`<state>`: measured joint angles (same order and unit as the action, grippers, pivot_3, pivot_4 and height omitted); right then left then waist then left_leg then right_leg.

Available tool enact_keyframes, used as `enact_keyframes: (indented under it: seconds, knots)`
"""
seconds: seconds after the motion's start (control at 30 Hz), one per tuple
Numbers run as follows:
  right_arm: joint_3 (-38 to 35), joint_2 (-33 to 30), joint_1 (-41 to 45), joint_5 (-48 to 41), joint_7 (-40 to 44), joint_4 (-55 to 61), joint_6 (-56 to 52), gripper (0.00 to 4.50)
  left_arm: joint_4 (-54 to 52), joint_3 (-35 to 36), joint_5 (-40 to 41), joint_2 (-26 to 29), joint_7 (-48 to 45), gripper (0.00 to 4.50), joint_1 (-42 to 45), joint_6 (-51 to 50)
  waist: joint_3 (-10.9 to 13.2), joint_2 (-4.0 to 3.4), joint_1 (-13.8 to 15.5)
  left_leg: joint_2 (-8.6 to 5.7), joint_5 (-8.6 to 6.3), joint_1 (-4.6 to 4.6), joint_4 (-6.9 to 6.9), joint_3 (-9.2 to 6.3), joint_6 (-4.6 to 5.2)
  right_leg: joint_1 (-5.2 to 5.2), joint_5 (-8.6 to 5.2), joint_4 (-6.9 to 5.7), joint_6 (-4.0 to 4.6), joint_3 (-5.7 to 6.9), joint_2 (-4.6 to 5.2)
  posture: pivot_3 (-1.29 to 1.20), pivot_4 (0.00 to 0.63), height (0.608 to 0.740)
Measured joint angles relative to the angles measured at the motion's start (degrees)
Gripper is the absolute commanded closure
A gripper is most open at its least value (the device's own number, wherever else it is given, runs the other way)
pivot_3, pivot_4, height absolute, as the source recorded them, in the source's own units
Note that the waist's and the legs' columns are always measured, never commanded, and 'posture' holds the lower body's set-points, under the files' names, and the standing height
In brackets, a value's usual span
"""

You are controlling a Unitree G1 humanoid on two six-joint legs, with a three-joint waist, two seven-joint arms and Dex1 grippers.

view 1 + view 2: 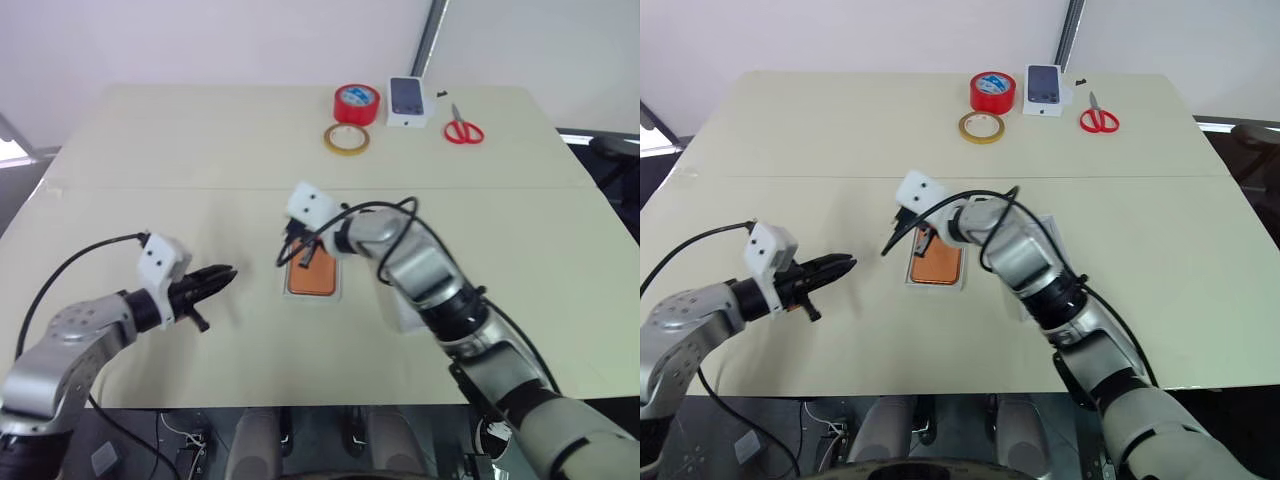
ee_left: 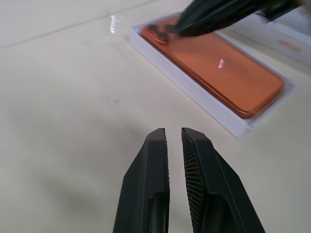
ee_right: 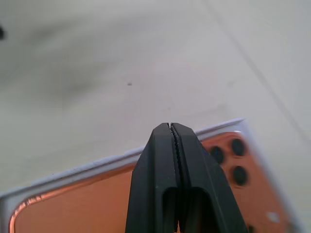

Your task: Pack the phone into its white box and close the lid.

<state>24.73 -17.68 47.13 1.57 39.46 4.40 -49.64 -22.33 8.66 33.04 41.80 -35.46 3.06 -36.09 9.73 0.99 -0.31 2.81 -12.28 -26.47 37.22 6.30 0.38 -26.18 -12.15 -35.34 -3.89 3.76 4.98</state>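
The orange phone point(image 1: 312, 278) lies back up inside the white box point(image 2: 194, 92) at the middle of the table, its three lenses at the far end. My right gripper point(image 1: 887, 250) is shut and empty. It hovers just over the lens corner of the phone point(image 3: 97, 204). My left gripper point(image 1: 228, 272) hangs to the left of the box, apart from it. Its fingers point(image 2: 150, 160) stand almost together with a thin slit between them and nothing held. A white cardboard piece, likely the lid point(image 1: 1048, 238), lies right of the box, mostly hidden under my right arm.
At the far edge of the table stand a red tape roll point(image 1: 356, 103), a tan tape ring point(image 1: 346, 139), a small white box with a dark phone picture point(image 1: 408, 101) and red scissors point(image 1: 463, 131). A seam crosses the table point(image 1: 150, 187).
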Motion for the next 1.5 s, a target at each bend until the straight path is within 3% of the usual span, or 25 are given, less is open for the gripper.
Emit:
enact_keyframes:
  seconds: [0.03, 0.17, 0.4, 0.83, 1.23, 1.5]
  knots:
    - [-1.2, -2.3, -0.6, -0.3, 0.7, 1.2, -0.4, 4.5, 1.2, -1.3, -1.1, -1.0, 1.5, 4.46, 1.8, -1.0, 0.0, 0.03, 0.1, -0.02, 0.02, 0.0, 0.02, 0.0, 0.05, 0.04, 0.0, 0.0, 0.0, 0.0, 0.02, 0.0, 0.15, 0.74]
    - [-3.1, -13.2, -5.3, 0.2, 3.0, 4.6, -1.4, 4.5, 6.7, -8.3, -5.4, -5.7, 5.8, 4.49, 8.7, -5.9, 0.0, 0.07, 0.6, -0.07, 0.03, 0.03, 0.07, 0.04, 0.17, 0.1, 0.0, 0.04, -0.02, -0.02, -0.01, 0.0, 0.15, 0.74]
    - [0.2, -14.3, -8.2, 1.9, 2.9, 4.7, -1.0, 4.5, 13.5, -16.4, -11.1, -10.3, 7.2, 4.49, 20.0, -9.9, 0.0, 0.08, -0.5, 0.05, 0.11, 0.14, 0.03, 0.0, 0.07, -0.05, 0.12, -0.4, -0.27, -0.04, -0.42, 0.0, 0.15, 0.74]
    - [4.0, -9.9, -8.0, 4.0, 2.4, 1.2, 2.1, 4.5, 16.5, -21.1, -16.5, -14.1, 5.4, 4.49, 26.1, -12.5, -0.1, 0.1, 0.0, 0.0, 0.16, 0.18, 0.25, -0.15, 0.0, 0.11, 0.05, -0.62, -0.24, -0.04, -0.31, 0.0, 0.15, 0.74]
    - [0.1, -23.9, -17.6, 3.7, 6.8, 17.3, -6.0, 4.5, 12.9, -28.0, -17.9, -22.4, 4.3, 4.49, 28.6, -19.8, -0.1, 0.09, 2.7, -0.06, -0.14, 0.16, 0.8, -0.27, 0.42, 0.51, -0.18, -0.53, -0.22, 0.01, -0.12, 0.0, 0.15, 0.74]
    - [-5.9, -32.3, -25.8, 2.0, 7.5, 26.5, -14.2, 4.5, 13.9, -34.8, -18.6, -27.9, 1.6, 4.49, 31.8, -22.5, -0.1, 0.04, 2.7, -0.16, -0.35, 0.16, 0.94, -0.31, 0.77, 0.86, -0.2, 0.04, -0.26, 0.12, 0.12, 0.0, 0.15, 0.74]
